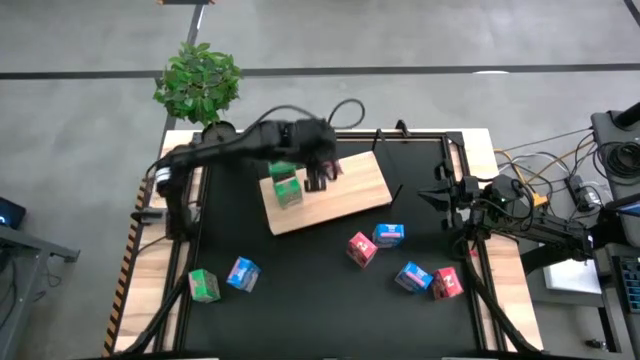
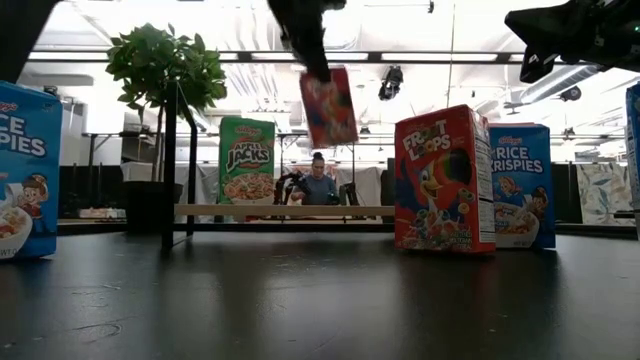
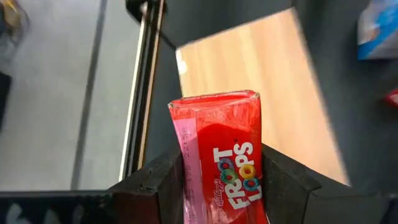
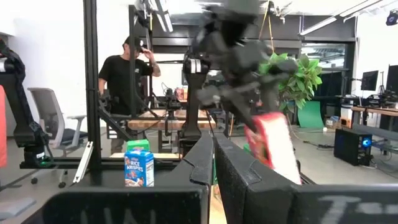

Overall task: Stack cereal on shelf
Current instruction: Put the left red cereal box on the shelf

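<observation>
Left wrist view: the left tool (image 3: 221, 180) is gripping a red Froot Loops box (image 3: 221, 155), carrying it over the shelf (image 3: 249, 81); lowering beside the green box (image 1: 285, 186) is coming next.

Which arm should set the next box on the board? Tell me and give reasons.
Left. Its gripper hangs over the wooden board with a red cereal box clamped between its fingers. The right gripper sits shut and empty at the table's right edge.
</observation>
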Controlling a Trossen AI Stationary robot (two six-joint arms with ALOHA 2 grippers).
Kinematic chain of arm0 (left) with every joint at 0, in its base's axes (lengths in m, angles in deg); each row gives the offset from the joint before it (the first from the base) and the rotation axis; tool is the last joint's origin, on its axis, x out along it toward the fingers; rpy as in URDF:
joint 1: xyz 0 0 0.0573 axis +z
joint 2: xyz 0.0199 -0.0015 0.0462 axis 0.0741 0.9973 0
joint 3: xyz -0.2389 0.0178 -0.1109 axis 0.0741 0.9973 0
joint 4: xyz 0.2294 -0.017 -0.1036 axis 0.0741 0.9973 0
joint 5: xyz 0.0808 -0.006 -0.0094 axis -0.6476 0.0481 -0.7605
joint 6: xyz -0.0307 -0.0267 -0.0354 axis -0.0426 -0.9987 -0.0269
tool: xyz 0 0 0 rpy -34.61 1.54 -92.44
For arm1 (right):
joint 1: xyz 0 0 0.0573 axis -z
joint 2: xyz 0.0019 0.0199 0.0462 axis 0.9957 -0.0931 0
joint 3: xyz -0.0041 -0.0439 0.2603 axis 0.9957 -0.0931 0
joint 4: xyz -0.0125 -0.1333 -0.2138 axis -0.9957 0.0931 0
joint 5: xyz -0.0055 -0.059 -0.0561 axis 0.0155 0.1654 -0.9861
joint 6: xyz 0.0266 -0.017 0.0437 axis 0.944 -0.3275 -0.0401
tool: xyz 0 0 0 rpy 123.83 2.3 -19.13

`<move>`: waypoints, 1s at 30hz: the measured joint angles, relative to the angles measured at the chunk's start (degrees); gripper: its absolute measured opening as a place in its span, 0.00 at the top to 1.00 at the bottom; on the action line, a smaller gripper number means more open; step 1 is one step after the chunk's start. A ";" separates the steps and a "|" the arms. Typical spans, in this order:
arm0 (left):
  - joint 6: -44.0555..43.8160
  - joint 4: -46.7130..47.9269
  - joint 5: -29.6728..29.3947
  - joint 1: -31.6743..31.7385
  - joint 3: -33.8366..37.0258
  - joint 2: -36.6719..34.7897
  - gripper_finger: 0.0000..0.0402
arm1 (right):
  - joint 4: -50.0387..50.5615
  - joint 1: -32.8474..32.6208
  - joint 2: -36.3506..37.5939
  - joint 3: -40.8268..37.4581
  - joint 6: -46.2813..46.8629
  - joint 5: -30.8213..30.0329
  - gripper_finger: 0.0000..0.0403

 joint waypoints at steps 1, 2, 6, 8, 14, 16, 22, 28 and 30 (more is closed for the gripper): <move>0.38 0.12 0.39 1.44 -0.01 0.82 0.60 | 0.00 0.00 -0.01 0.00 -0.01 -0.02 0.98; 0.58 0.16 0.51 2.84 -0.03 1.55 0.60 | 0.00 0.00 0.01 0.00 -0.01 0.02 0.98; 2.03 0.04 1.40 6.91 -0.24 4.80 0.60 | 0.00 0.00 -0.01 0.00 -0.13 0.00 0.98; 3.15 0.09 2.37 7.86 -0.24 6.45 0.60 | -0.02 0.00 0.00 0.00 -0.63 0.01 0.98; 3.45 1.13 2.58 8.22 -0.24 9.04 0.60 | -0.26 0.02 0.01 0.00 -1.10 0.00 0.98; 3.36 1.52 3.46 8.13 -0.24 9.16 0.60 | -0.23 0.02 0.01 0.02 -1.67 -0.02 0.98; 1.12 1.66 8.92 8.11 -0.24 9.16 0.60 | -0.24 0.02 0.01 0.88 -2.28 -0.03 0.98; 0.31 1.29 7.89 8.13 -0.16 9.16 0.60 | -0.21 0.02 0.01 1.03 -2.31 -0.04 0.98; 0.09 0.87 7.38 8.13 -0.12 9.16 0.60 | -0.20 0.02 0.00 1.03 -2.27 -0.02 0.98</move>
